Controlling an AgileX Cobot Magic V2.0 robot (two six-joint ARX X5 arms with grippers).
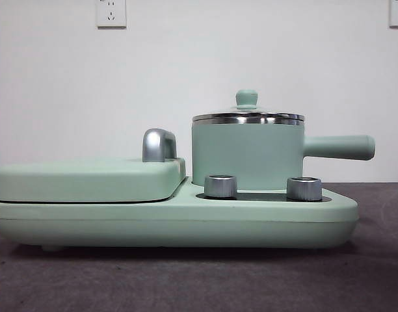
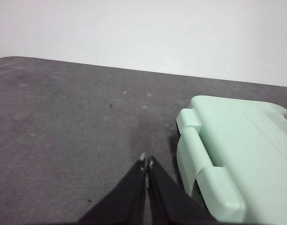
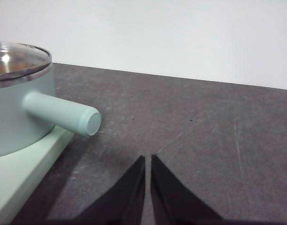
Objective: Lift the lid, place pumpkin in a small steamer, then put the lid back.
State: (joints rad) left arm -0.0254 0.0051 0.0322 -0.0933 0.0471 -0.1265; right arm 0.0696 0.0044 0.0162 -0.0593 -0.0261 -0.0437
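Both grippers hover closed over bare tabletop (image 3: 204, 131): left gripper (image 2: 146, 161), right gripper (image 3: 147, 158). Lid (image 1: 248, 116) sits on small steamer (image 1: 248, 156), handle toward 3 o'clock.

1. The lid (image 1: 248, 116) is showing clear glass, a polished steel rim and a matt mint-green knob.
2. The small steamer (image 1: 244, 156) is presenting a smooth, satin mint-green coat.
3. The appliance base (image 1: 186, 221) is looking like smooth matt plastic; its two knobs (image 1: 220, 186) are gleaming as brushed metal.
4. The table (image 1: 186, 279) is appearing dark grey, matt and faintly scuffed.
5. The right gripper (image 3: 147, 159) and the left gripper (image 2: 146, 161) are showing matt black jaws.
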